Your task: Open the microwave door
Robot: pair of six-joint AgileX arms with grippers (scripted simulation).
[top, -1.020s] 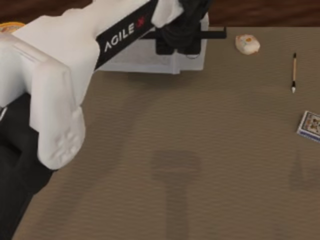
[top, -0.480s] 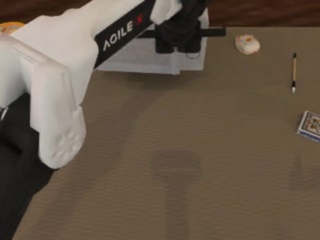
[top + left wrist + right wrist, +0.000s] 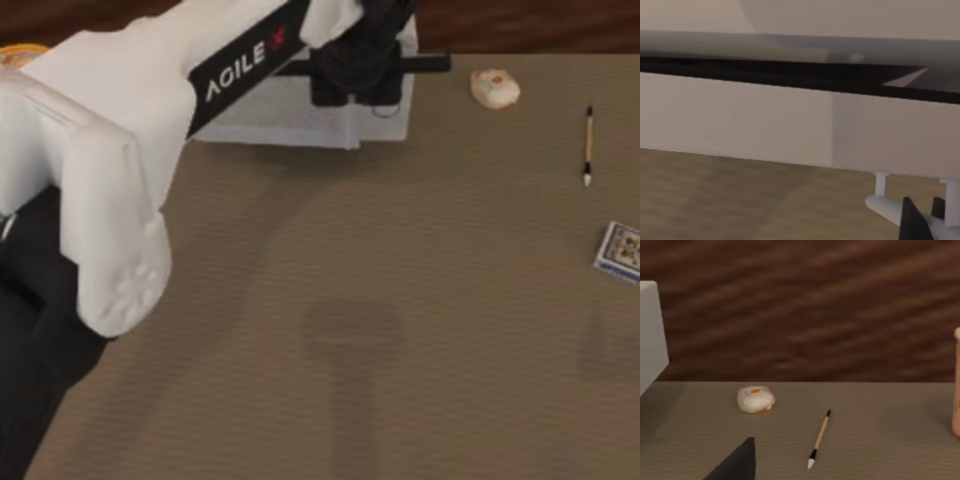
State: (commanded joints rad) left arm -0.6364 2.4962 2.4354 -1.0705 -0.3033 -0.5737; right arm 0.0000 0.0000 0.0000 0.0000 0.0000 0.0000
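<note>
The white microwave (image 3: 380, 125) stands at the table's back, left of centre, largely covered by my left arm. Its door (image 3: 280, 115) shows a grey speckled window. My left gripper (image 3: 360, 70) is at the microwave's front. In the left wrist view the door (image 3: 740, 120) fills the frame, with a dark band along its edge. The door's white bar handle (image 3: 885, 207) passes between the two black fingers of my left gripper (image 3: 925, 217), which is shut on it. A dark part of my right gripper (image 3: 737, 465) shows only in the right wrist view, at the bottom left.
A small white-and-orange round item (image 3: 494, 88) lies right of the microwave. A thin brush (image 3: 587, 145) and a patterned card box (image 3: 620, 250) lie near the right edge. An orange bottle (image 3: 956, 390) stands at the far right. An orange object (image 3: 20, 50) peeks out at the back left.
My left arm has shifted very slightly to the left while its gripper stays on the handle. Nothing else has moved.
</note>
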